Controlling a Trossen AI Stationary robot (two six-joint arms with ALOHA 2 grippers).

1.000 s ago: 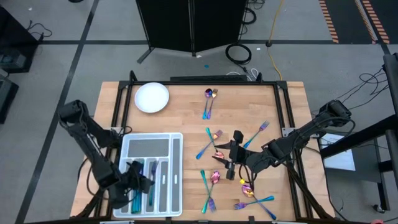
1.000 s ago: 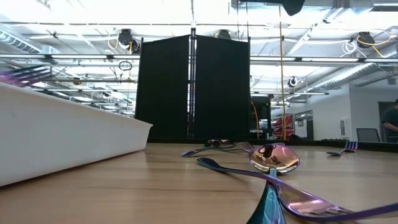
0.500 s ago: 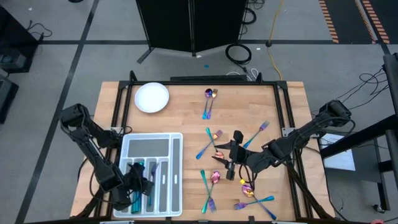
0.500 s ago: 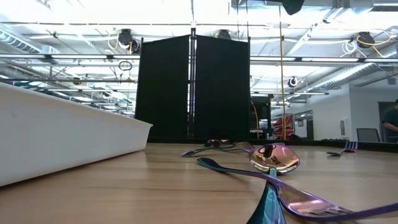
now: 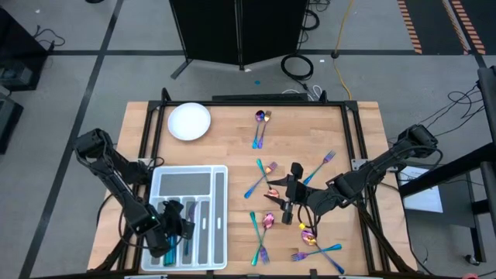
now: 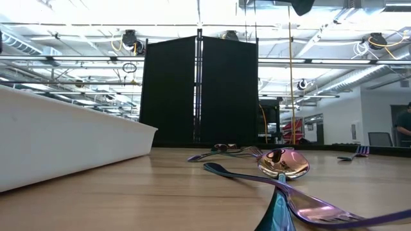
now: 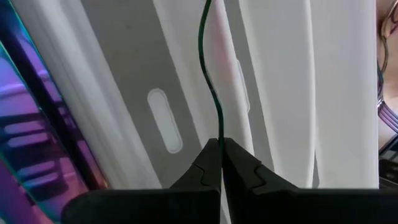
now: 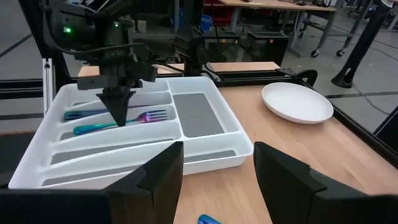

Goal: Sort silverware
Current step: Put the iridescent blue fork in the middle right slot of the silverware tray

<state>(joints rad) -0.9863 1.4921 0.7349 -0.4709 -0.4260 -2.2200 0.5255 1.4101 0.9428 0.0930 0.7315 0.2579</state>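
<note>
While the left gripper [image 5: 172, 229] hangs over the near end of the translucent white compartment tray [image 5: 219, 172], its fingers [image 7: 239, 167] are pressed together with a fork between them. In the left wrist view the fork's thin dark handle [image 7: 208, 74] runs forward from the fingertips, over a bare tray slot. To one side of the fingers in that view lies a purple-blue piece of silverware [image 7: 28, 134], one slot over from the slot beneath the fingertips.

Seen from the right wrist camera, the left gripper [image 8: 119, 109] slants down at the tray [image 8: 211, 152]. A teal-handled fork [image 8: 118, 122] with purple tines is held in its tip, and a blue piece [image 8: 84, 114] lies in the slot just behind it.

Over the table's middle, the right gripper [image 5: 290, 191] hovers with its fingers [image 8: 157, 171] partly open and empty. A spoon and fork pair [image 5: 263, 178] lies just beside it toward the tray, touching or nearly so. Another fork [image 5: 324, 163] lies close on its other side. Nearer the front edge, crossed pieces [image 5: 260, 232] lie between the gripper and the table's rim, and more [image 5: 316, 246] lie under the right arm. A further pair [image 5: 261, 126] lies well apart toward the back, near the white round plate [image 5: 189, 122].

From table height, a spoon [image 6: 282, 163] rests on the wood beside the tray wall [image 6: 64, 144].
</note>
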